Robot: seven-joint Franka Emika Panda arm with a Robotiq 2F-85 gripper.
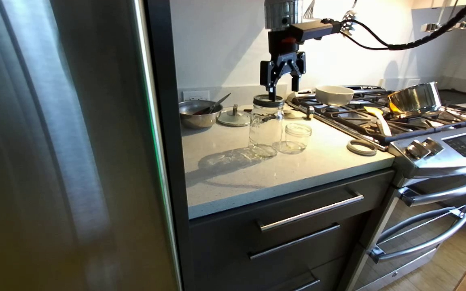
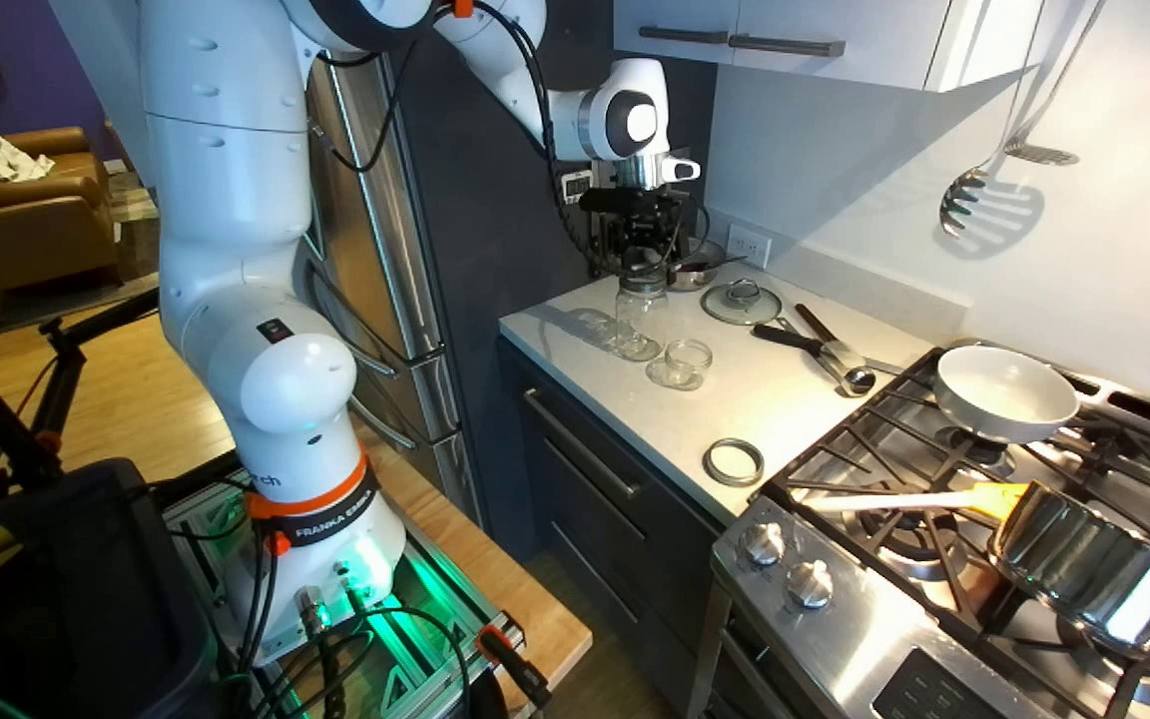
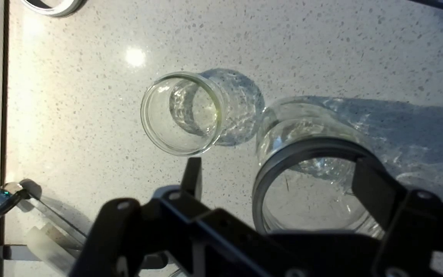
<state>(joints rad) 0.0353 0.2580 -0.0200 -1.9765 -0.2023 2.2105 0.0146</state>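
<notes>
The pincer [image 1: 284, 89] stood with its fingers spread well apart. One finger [image 1: 272, 96] was at the mouth of the tall glass mason jar [image 1: 266, 127], by the dark band [image 1: 262, 103] around its rim; whether it touched or dipped inside could not be told. The other finger hung outside the jar on the stove side, and part of the jar's open mouth showed between the two in the wrist view.

A short glass jar [image 3: 221, 111] stood upright just beside the tall one. Both sat back from the front edge of the worktop [image 1: 318, 165], with a strip of speckled stone before them. Toward the gas stove [image 1: 435, 165], a wider stretch ran to a silver ring [image 1: 361, 153] lying near the worktop's front corner. A dark panel [image 1: 169, 121] bounded the opposite end.

Behind, room was tighter: a steel bowl [image 1: 198, 120], a glass lid [image 1: 235, 118] and several kitchen tools [image 2: 825, 352]. The stove carried a white bowl [image 1: 334, 97], a tilted saucepan [image 1: 415, 99] and a spatula [image 1: 380, 120].
</notes>
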